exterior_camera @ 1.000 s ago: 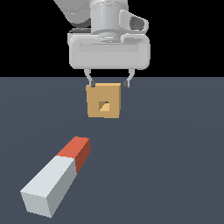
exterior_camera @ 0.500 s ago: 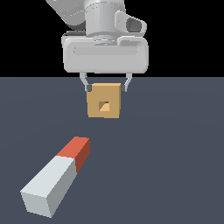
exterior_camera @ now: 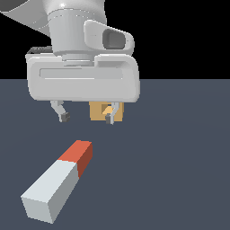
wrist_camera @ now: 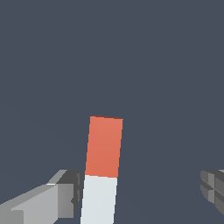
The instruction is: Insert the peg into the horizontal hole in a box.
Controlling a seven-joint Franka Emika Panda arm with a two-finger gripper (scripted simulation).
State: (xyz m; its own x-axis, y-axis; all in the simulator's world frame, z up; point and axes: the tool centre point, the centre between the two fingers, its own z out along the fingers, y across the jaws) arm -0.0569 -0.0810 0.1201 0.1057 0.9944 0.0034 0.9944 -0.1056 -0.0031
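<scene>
Tool [exterior_camera: 86, 118] spread wide, empty, above the peg [exterior_camera: 58, 182] on the tabletop [exterior_camera: 179, 170]. Peg looks rigid, likely smooth-faced; grip pale section, red end free.

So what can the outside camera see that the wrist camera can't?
Only the exterior view shows the box with its hole, the robot's big grey hand, and the peg's whole length. Only the wrist view shows the peg's top face from close above. Both show the peg's red end, the open jaws of the gripper and the dark floor.
</scene>
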